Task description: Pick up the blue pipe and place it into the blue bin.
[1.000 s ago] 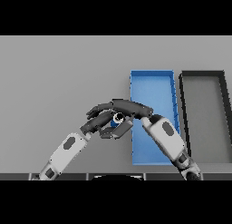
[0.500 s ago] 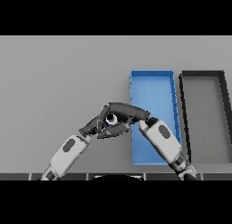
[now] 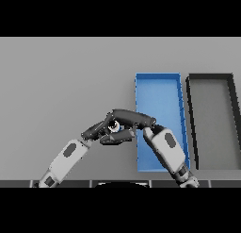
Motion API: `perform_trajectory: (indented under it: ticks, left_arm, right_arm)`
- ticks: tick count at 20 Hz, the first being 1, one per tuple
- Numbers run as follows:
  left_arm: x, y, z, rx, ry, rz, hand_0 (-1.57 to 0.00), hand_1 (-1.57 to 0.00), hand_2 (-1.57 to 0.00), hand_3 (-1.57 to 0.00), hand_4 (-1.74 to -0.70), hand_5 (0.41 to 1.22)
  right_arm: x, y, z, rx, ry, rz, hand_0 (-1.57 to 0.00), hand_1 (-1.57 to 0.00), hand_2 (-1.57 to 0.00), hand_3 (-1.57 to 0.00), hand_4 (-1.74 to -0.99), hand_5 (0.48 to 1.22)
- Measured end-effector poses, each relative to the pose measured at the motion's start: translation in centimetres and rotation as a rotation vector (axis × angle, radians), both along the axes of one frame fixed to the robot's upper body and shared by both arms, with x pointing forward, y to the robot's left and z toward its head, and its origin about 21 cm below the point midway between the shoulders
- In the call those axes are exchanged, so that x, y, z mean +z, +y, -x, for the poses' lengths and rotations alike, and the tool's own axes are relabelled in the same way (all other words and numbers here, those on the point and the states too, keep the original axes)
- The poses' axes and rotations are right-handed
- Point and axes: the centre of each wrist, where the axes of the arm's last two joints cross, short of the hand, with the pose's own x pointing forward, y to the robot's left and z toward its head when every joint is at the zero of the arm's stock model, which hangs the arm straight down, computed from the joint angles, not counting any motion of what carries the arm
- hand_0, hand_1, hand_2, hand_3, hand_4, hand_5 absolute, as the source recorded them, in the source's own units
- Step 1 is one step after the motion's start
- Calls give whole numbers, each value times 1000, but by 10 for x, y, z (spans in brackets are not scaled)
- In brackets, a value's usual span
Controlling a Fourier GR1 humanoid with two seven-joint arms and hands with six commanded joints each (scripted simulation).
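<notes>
Just left of the blue bin, on the grey table, the two dark hands meet over one small spot. The right hand reaches leftward from its white forearm, which lies across the bin's lower left part, and its fingers stretch long and nearly level over the meeting point. The left hand comes up from the lower left, its fingers pointing right and lying under and beside those of the right hand. Between them a small pale round patch with a dark centre shows, which is probably the end of the blue pipe; a little blue of it can be made out, and the rest is hidden by the fingers. The right hand's fingers appear to fold over the pipe from above, with darker fingers or a thumb curled beneath it, so the pipe looks clamped there. Whether the left hand is gripping it as well or only lying alongside cannot be told.

By this reading the pick-up step is in hand: the pipe is enclosed just outside the bin's left wall, and nothing yet lies on the bin's blue floor. A dark grey bin stands just beside the blue one on its right and plays no part.

The next move would call for a firm hold, a lift high enough to clear the bin's left wall, a short carry rightward over the blue floor, and a release there. The left hand would need to give way first.
</notes>
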Motion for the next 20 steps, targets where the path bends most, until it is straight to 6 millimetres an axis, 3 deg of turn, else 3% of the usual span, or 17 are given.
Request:
perform_trajectory:
  ticks: [5, 8, 11, 15, 18, 20]
  left_arm:
    - [-2, 3, -3, 28, -33, -46, -163, -134, -137, -55, -880, 842]
    - [-5, 3, -3, 64, -30, -82, -83, -68, -69, -28, -826, 719]
    - [-7, 7, -5, 77, -18, -70, -42, -34, -35, -14, -842, 636]
    - [-4, 8, -2, 127, 66, -91, -17, -13, -14, -5, -880, 605]
    - [-7, 8, 1, 136, 69, -120, -8, -6, -7, -2, -876, 555]
    - [-8, 6, 3, 133, 77, -128, -5, -4, -4, -1, -870, 535]
  right_arm:
    - [2, 0, 1, 8, 2, -62, -1568, -1568, -1568, -1567, -1484, 1216]
    - [1, 4, 2, 3, 7, -64, -1569, -1569, -1569, -1569, -1485, 1219]
    - [0, 0, 4, -2, -6, -81, -1570, -1570, -1570, -1570, -1487, 1220]
    - [3, -3, -1, -26, 5, -93, -1571, -1571, -1571, -1571, -1492, 1220]
    - [9, 0, -5, 13, 147, -167, -1571, -1571, -1571, -1571, -1492, 1221]
    - [23, -2, -6, 39, 218, -218, -1571, -1571, -1571, -1571, -1494, 1221]
